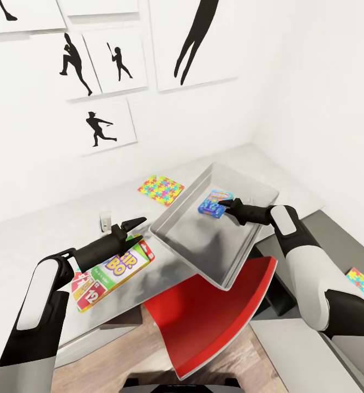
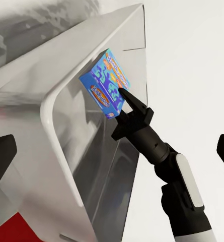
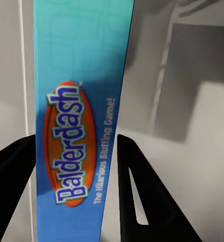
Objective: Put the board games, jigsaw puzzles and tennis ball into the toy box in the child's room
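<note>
The right gripper [image 1: 224, 205] was clamped on the Balderdash box [image 1: 213, 202], holding it over the toy box [image 1: 203, 256]; releasing it looked next. The left gripper [image 1: 131, 231] hovered open above the Skip-Bo game [image 1: 113, 270].

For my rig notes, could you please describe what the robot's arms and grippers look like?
Both arms have white shells over black joints and black wrist sections. The left gripper and right gripper are matte black, each with two slim, tapered, pointed fingers. No cables or markings are visible.
</note>
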